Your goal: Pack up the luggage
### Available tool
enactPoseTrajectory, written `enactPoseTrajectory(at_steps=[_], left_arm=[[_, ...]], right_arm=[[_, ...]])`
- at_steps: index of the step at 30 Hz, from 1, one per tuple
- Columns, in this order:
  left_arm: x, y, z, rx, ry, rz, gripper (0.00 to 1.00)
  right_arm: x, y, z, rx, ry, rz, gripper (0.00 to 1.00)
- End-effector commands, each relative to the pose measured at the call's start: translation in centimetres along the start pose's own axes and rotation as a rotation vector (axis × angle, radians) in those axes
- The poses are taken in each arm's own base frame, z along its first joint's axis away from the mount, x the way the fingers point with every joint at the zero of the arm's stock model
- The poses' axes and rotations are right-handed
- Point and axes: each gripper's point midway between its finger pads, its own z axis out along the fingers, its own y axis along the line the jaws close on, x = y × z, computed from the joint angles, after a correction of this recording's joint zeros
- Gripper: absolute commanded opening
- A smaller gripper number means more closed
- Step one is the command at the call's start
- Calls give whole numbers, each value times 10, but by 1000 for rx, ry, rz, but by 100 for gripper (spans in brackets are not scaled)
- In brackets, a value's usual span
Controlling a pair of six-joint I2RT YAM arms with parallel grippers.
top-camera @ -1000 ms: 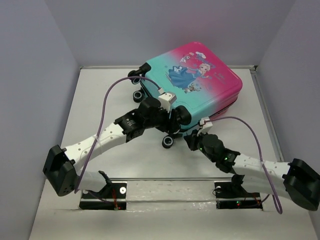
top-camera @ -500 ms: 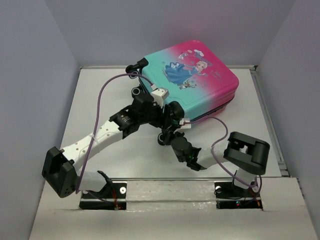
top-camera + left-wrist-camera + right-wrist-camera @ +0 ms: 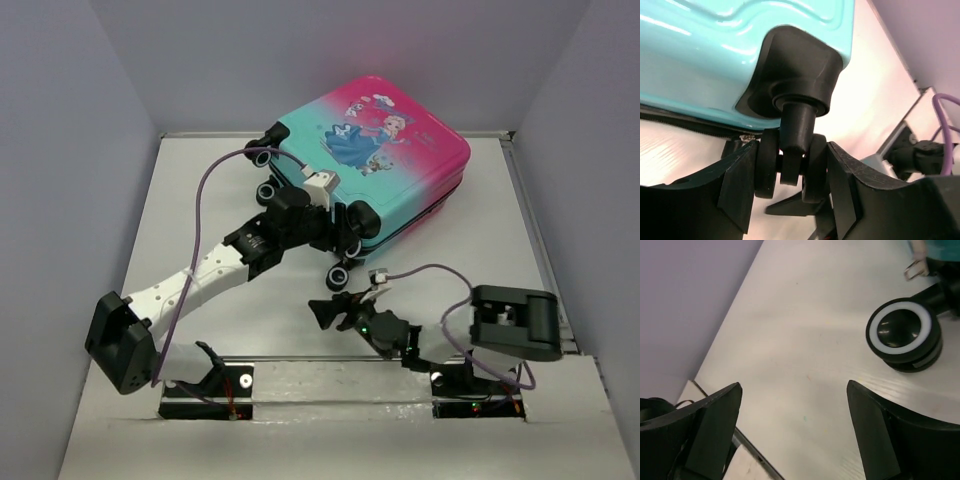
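Observation:
The luggage [image 3: 375,150], a shut pink-to-teal hard-shell case with a princess print, lies at the back of the table with its wheels towards me. My left gripper [image 3: 350,232] is shut on one black twin wheel [image 3: 790,165] at the case's near teal corner [image 3: 715,60]; both fingers press the wheel's sides. My right gripper [image 3: 335,303] hovers open and empty over bare table [image 3: 805,340], just in front of another wheel with a white ring [image 3: 904,335]. A zipper pull [image 3: 915,270] shows beside that wheel.
Grey walls enclose the table on the left, back and right. Two more wheels [image 3: 264,172] stick out at the case's left end. Purple cables [image 3: 205,200] loop above both arms. The right arm's folded elbow [image 3: 512,322] sits near the front edge rail [image 3: 330,368].
My right gripper has opened and drawn back from the case's edge toward the near side, the arm folding up. The case has shifted slightly back and left with my left gripper on its wheel.

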Motion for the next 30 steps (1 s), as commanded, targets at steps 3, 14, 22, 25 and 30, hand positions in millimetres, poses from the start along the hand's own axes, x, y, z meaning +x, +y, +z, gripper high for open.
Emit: enactPoseTrajectory(at_steps=[3,14,22,25,30], left_arm=[[-96,-96,-15,335,-294,-29,35],[-177,-3,-60,-225,-408,160,99],[-184,178,-118,-631,-415,65,88],[-183,221,-114,-678,-358,118,88],[-190,235,-78,-549,-266,238,98]], right_arm=[[-11,-60,-65,236,189,-61,95],[-96,-84,-106,454,90,-156,31],[-146,-96,-110,494,-3,-193,7],[-160,-101,-108,509,-12,-200,8],[-168,-110,-101,530,-10,-230,33]])
